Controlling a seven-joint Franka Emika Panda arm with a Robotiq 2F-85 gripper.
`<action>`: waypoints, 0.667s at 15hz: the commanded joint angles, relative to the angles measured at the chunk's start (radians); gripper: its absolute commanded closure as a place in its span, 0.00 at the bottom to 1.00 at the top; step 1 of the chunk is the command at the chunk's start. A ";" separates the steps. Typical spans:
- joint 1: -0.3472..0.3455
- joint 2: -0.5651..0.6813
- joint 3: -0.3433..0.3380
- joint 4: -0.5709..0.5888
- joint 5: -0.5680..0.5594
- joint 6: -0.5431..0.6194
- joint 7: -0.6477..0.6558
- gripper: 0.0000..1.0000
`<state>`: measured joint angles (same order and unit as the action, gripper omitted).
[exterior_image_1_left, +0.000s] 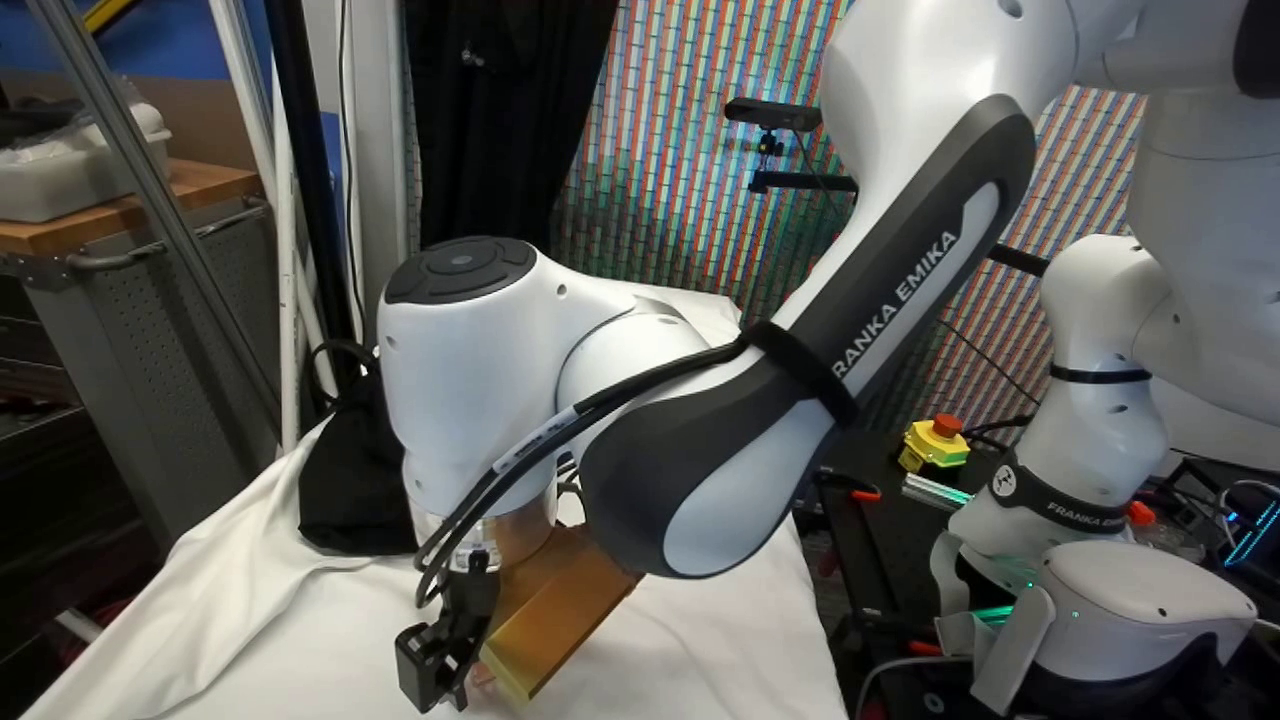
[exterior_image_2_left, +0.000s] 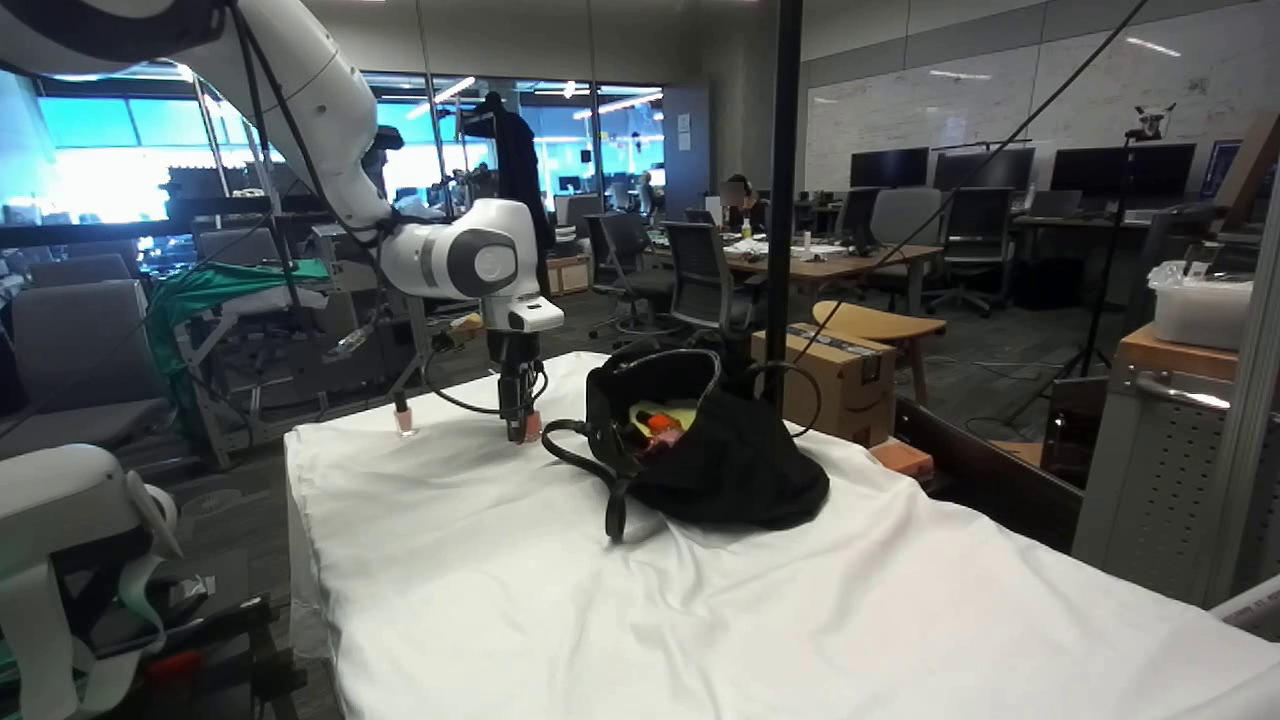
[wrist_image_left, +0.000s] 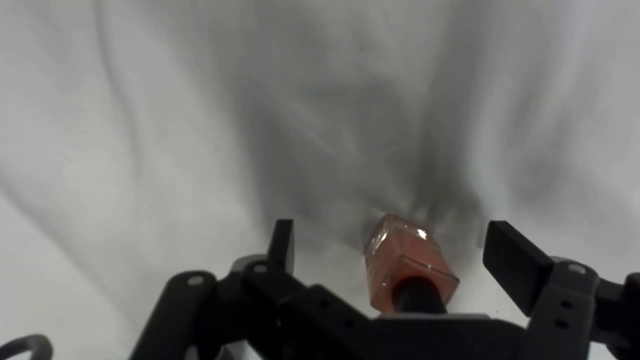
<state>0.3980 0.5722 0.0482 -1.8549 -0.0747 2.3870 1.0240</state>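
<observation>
In the wrist view my gripper (wrist_image_left: 396, 245) is open, one black finger (wrist_image_left: 282, 245) left of a pink nail-polish bottle (wrist_image_left: 407, 255) and the other to its right. Gaps show on both sides of the glass. The bottle's black cap (wrist_image_left: 417, 295) runs partly out of sight behind the gripper body. An exterior view has the gripper (exterior_image_2_left: 519, 408) low over the white cloth, with the pink bottle (exterior_image_2_left: 533, 427) standing right at its fingers. A second pale pink bottle (exterior_image_2_left: 404, 422) with a dark cap stands upright near the table's edge.
A black bag (exterior_image_2_left: 740, 470) lies with its mouth open beside the gripper, holding yellow, orange and pink items. Its strap (exterior_image_2_left: 616, 510) loops onto the cloth. A gold-brown block-like thing (exterior_image_1_left: 570, 610) shows by the gripper; I cannot tell what it is.
</observation>
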 joint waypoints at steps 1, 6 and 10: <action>-0.010 0.001 0.006 -0.001 0.010 0.008 -0.011 0.20; -0.015 0.003 0.007 0.001 0.014 0.005 -0.014 0.56; -0.018 0.006 0.006 0.004 0.015 0.003 -0.014 0.83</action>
<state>0.3926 0.5735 0.0482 -1.8544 -0.0724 2.3866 1.0236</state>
